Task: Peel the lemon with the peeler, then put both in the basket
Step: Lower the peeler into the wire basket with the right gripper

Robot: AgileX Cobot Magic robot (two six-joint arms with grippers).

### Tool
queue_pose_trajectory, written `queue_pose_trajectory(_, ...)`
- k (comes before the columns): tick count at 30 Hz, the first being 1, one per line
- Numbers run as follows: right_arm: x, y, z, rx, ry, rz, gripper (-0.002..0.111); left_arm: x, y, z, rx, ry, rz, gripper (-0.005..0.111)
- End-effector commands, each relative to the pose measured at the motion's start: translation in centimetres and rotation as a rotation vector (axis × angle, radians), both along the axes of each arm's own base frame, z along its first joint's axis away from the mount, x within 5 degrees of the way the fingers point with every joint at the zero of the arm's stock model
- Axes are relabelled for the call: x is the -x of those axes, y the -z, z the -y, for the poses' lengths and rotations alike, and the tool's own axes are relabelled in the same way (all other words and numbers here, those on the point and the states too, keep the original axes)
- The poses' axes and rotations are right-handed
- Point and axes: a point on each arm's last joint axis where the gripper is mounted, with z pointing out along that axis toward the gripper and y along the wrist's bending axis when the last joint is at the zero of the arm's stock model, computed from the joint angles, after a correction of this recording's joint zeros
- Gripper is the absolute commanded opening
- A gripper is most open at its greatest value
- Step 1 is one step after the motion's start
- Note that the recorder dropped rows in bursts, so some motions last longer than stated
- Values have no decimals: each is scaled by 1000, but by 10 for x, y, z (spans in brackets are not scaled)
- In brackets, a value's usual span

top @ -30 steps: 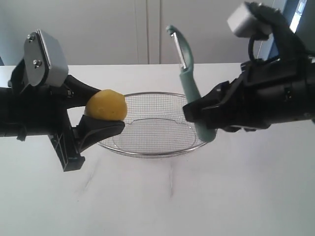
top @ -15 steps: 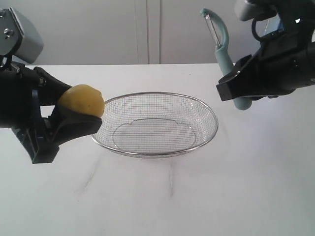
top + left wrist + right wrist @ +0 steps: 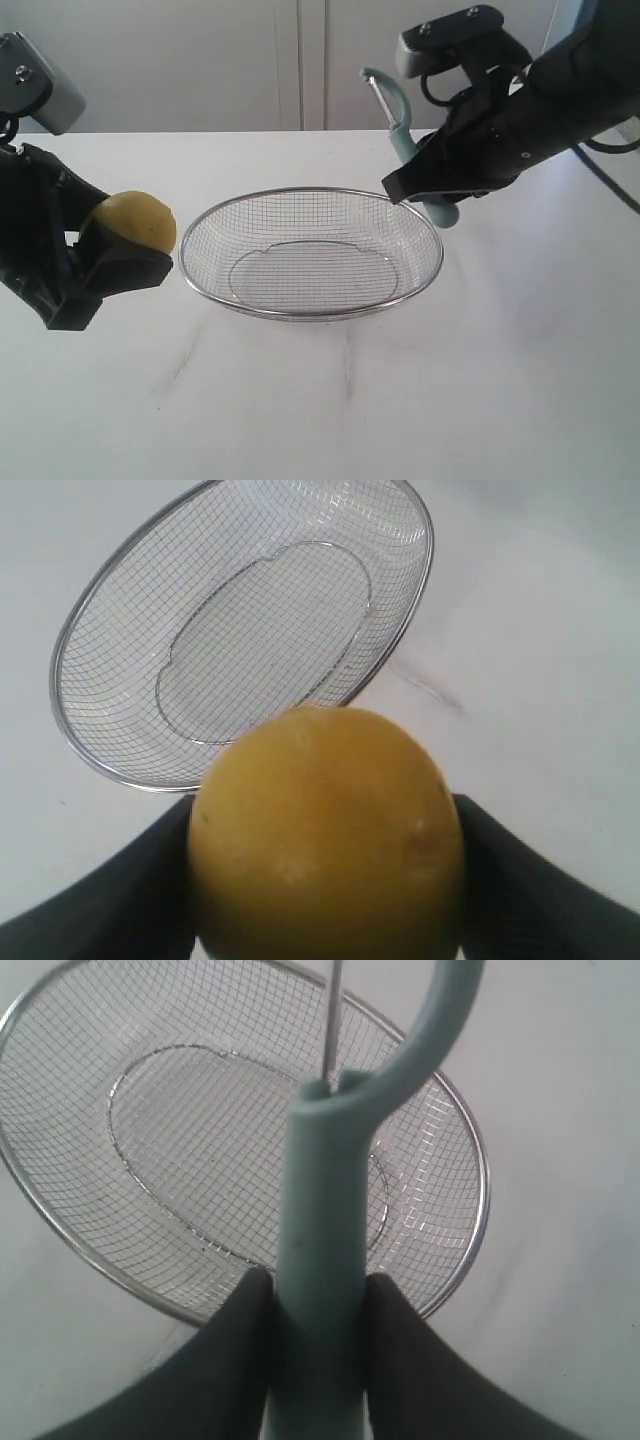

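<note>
The peeler (image 3: pixel 402 148) stands steeply in the air. Its long axis leans a little: the metal head is up and toward the left of the exterior view, and the round end of the teal handle is down, above the right rim of the basket (image 3: pixel 210 250). The right gripper (image 3: pixel 420 185) has closed its two fingers (image 3: pixel 230 1350) on the lower part of the handle (image 3: pixel 320 1210), one on each side.

The lemon (image 3: pixel 135 220) is on the other side, just outside the left rim and not touching it. The left gripper (image 3: pixel 125 235) holds it with the jaws wide, one dark finger (image 3: pixel 130 900) pressing on each side of the fruit (image 3: pixel 325 830).

Between the lemon and the peeler lies the whole open mouth of the basket. The white table (image 3: pixel 480 380) spreads wide in front of its near rim.
</note>
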Motion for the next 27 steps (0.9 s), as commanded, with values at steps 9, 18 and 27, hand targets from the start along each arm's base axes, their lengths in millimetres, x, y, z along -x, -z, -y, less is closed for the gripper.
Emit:
queue_pose_trajectory(9,-62,67,-21,71,-26,31,0,-6,3,4,4,-10,-11,0)
queue_pose_trajectory(18,-70,106,-47,209,-254,7,0,-7,5,5,5,-11,-23,0)
queue_pose_trajectory(27,-76,132,-50,248,-293,-9,0,-7,5,5,8,-12,-25,0)
